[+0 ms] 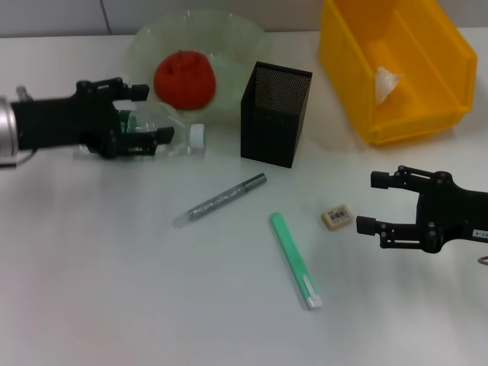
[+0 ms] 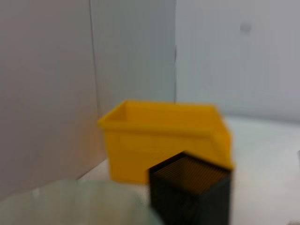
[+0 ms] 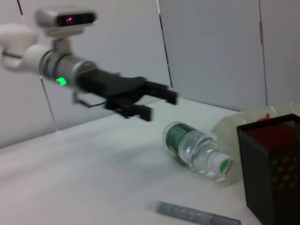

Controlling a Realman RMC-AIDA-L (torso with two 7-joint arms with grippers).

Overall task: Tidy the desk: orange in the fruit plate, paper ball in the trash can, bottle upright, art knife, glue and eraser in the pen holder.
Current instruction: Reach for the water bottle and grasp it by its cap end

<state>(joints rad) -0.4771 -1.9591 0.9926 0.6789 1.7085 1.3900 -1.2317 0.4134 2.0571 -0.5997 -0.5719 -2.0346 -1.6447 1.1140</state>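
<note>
Bottle (image 1: pixel 164 131) lying on its side on the desk (image 1: pixel 114 290), white cap toward the pen holder (image 1: pixel 275 114), just in front of the fruit plate (image 1: pixel 229 34). Left gripper (image 1: pixel 152 114) directly over the bottle's body in the head view, fingers spread wide; from the right wrist view, clearly above and apart from the bottle (image 3: pixel 197 149), grasping nothing. Orange (image 1: pixel 185 79) resting inside the fruit plate. Paper ball (image 1: pixel 387 82) lying inside the trash can (image 1: pixel 347 69), against the far wall. Pen holder upright between plate and trash can, showing nothing inside from the head view. Eraser (image 1: pixel 337 216) flat on the desk, just beside the right gripper (image 1: pixel 367 202) but not touching. Right gripper low near the desk, fingers parted and empty, pointing toward the eraser. Grey stick (image 1: pixel 219 200) lying at a slant in front of the pen holder; green stick (image 1: pixel 296 260) with a white end lying nearer the robot; cannot tell which is art knife and which is glue. Left wrist view: trash can (image 2: pixel 164 140) behind the pen holder (image 2: pixel 190 194), edge of the fruit plate (image 2: pixel 79 206) close by.
</note>
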